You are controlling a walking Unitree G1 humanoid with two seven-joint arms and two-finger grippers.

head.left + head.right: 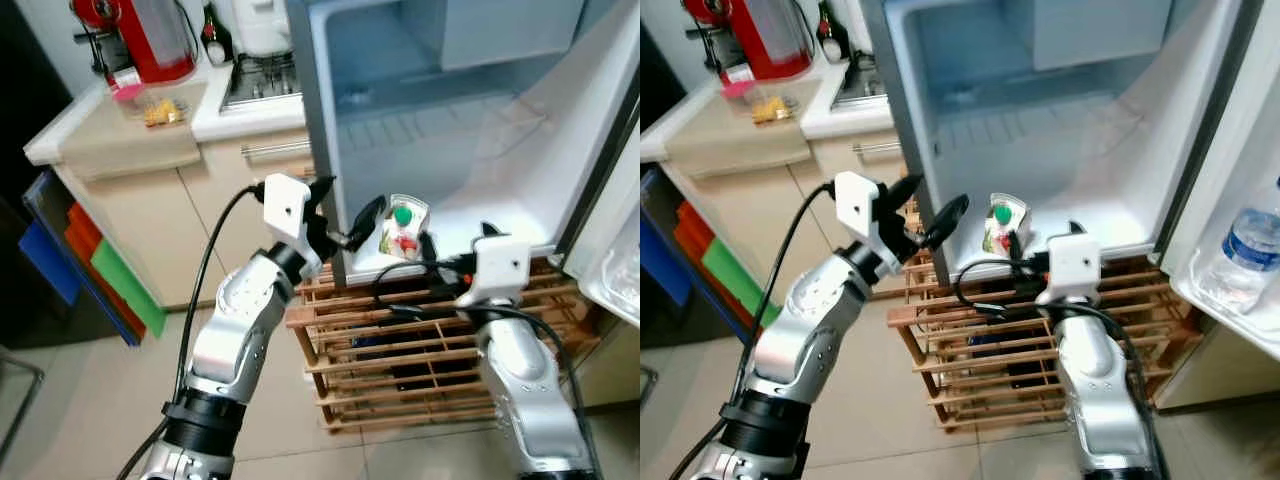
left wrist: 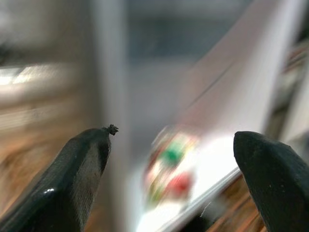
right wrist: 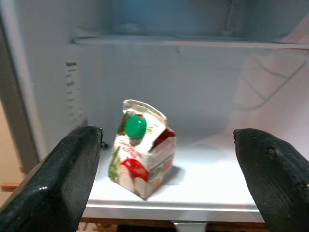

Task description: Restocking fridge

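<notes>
The fridge [image 1: 470, 150] stands open, its white cavity mostly bare, with a ribbed rear wall, a shelf ledge higher up and a flat bottom shelf [image 3: 212, 188] that holds one carton [image 3: 142, 152] near its front left corner. The open door [image 1: 1240, 240] on the right carries a clear water bottle [image 1: 1247, 245] in its lower bin. Under the fridge sits a wooden slatted crate [image 1: 420, 350], and to the left runs a kitchen counter [image 1: 120, 130] with a red appliance [image 1: 140, 35] and a small tray of yellow food [image 1: 160, 110]. The carton is small and gable-topped, white with red and green printing and a green screw cap, standing upright and turned slightly; to its right the shelf lies free up to the front lip. The left gripper [image 1: 345, 215] hovers at the fridge's left front edge, just beside the carton, its fingers spread apart and holding nothing. The right gripper [image 3: 169, 183] sits low in front of the shelf lip, facing the carton, its fingers wide apart with the carton framed between them but not touched.
</notes>
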